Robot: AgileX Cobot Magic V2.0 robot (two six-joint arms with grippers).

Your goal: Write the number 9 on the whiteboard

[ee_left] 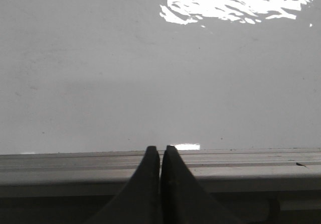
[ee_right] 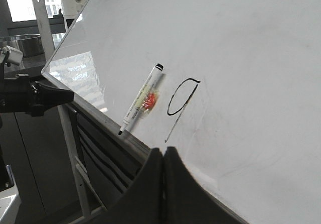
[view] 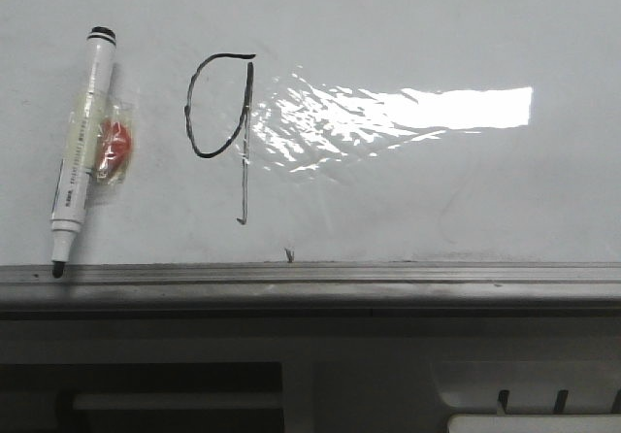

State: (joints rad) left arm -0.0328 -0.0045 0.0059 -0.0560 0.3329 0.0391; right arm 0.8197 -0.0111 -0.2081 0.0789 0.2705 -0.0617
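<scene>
On the whiteboard [view: 437, 200] a black number 9 [view: 221, 122] stands drawn, an oval loop with a long straight tail; it also shows in the right wrist view as the number 9 [ee_right: 179, 103]. A white marker [view: 82, 151] with a red patch taped to its side rests on the board, uncapped tip down on the grey rail [view: 388, 280]; the marker [ee_right: 141, 106] lies left of the 9. My left gripper [ee_left: 160, 149] is shut and empty over the rail, facing bare whiteboard [ee_left: 150, 83]. My right gripper [ee_right: 163, 150] is shut and empty, held back away from the whiteboard [ee_right: 251, 58].
A bright glare patch [view: 427, 111] lies right of the 9. A small dark tick mark [view: 288, 254] sits just above the rail. Below the rail is a dark panel with slots [view: 529, 399]. The other arm [ee_right: 30, 96] and a metal stand leg [ee_right: 70, 153] show beside the board.
</scene>
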